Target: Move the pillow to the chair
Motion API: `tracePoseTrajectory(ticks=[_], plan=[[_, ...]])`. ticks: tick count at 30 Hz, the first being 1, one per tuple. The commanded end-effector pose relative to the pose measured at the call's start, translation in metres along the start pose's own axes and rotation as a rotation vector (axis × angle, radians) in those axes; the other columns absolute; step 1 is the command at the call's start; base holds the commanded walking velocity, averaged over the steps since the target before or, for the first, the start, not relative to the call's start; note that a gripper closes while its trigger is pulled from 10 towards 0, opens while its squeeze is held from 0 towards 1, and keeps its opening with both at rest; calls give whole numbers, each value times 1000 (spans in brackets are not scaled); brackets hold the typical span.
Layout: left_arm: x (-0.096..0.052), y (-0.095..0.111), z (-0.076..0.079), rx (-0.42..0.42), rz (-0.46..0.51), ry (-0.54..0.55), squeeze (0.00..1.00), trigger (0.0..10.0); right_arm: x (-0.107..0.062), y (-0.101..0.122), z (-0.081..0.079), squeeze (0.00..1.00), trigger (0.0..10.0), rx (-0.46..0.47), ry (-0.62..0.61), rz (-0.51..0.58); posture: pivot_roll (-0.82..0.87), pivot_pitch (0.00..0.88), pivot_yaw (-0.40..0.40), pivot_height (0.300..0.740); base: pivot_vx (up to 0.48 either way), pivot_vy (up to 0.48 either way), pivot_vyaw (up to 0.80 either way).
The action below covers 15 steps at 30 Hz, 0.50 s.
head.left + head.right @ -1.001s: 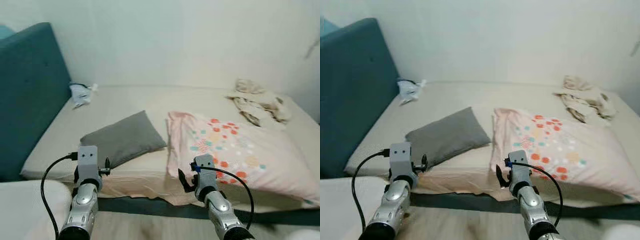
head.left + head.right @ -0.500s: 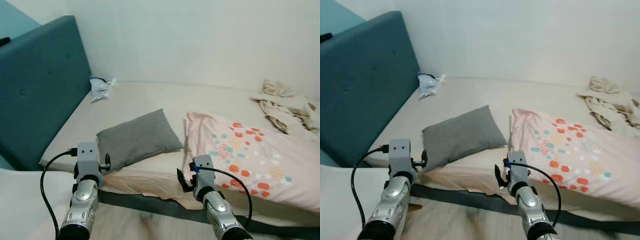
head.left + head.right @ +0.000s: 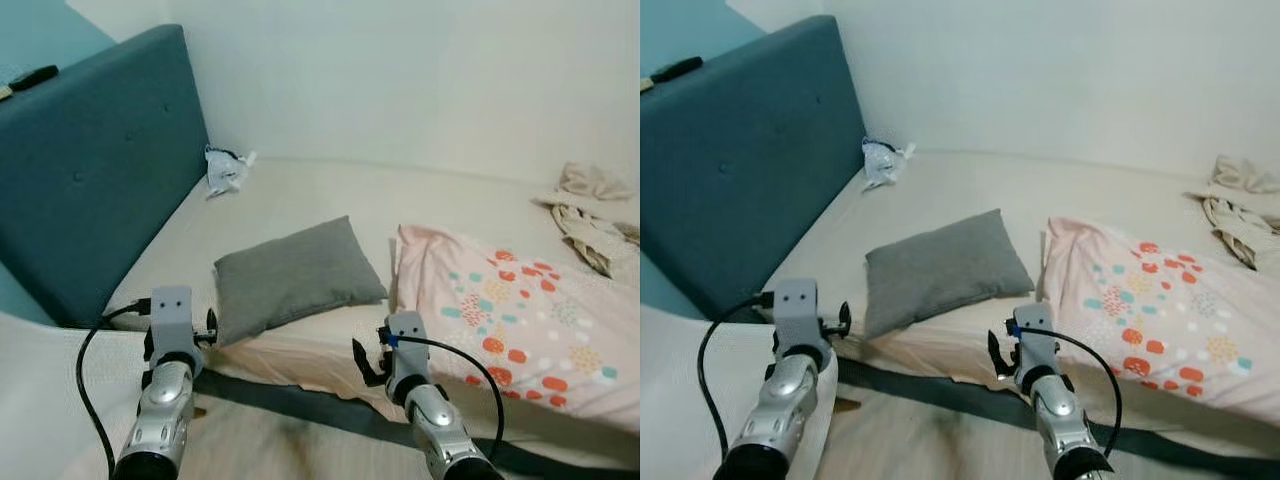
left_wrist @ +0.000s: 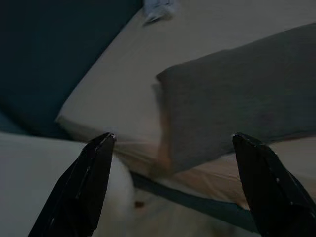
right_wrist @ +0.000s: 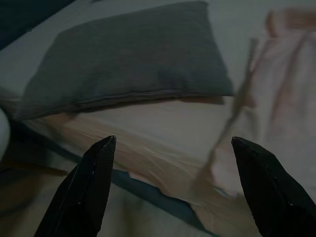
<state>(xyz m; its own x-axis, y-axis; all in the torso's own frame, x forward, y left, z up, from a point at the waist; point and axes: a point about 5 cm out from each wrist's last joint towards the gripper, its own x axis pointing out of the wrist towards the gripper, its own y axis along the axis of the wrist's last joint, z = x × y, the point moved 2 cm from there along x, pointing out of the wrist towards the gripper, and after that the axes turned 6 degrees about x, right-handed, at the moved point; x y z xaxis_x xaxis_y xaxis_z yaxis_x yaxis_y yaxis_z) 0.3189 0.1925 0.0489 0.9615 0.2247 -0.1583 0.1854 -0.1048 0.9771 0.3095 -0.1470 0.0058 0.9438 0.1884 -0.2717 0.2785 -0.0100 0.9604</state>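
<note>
The grey pillow (image 3: 296, 277) lies flat on the bed (image 3: 330, 195), near its front edge, just beside a pink spotted blanket (image 3: 520, 325). Both grippers hover short of the bed edge, facing the pillow: left gripper (image 4: 173, 185) and right gripper (image 5: 170, 185), each spread wide and holding nothing. The teal headboard (image 3: 90, 170) stands beyond the pillow's far side from the blanket.
</note>
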Motion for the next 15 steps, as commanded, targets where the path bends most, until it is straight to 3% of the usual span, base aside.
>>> tracePoseTrajectory(ticks=[1,2,15], plan=[[-1,-3,0,11,-17,3,0,10000,-1,1,1,0,10000,16,-7,20,18,42,-2,740,0,0,0],[-1,-3,-1,9,-17,6,0,10000,-1,2,1,0,10000,19,-8,21,18,42,-3,740,0,0,0],[-3,-4,-4,6,-22,20,0,10000,-2,1,1,0,10000,32,-8,20,28,49,-7,740,0,0,-800]])
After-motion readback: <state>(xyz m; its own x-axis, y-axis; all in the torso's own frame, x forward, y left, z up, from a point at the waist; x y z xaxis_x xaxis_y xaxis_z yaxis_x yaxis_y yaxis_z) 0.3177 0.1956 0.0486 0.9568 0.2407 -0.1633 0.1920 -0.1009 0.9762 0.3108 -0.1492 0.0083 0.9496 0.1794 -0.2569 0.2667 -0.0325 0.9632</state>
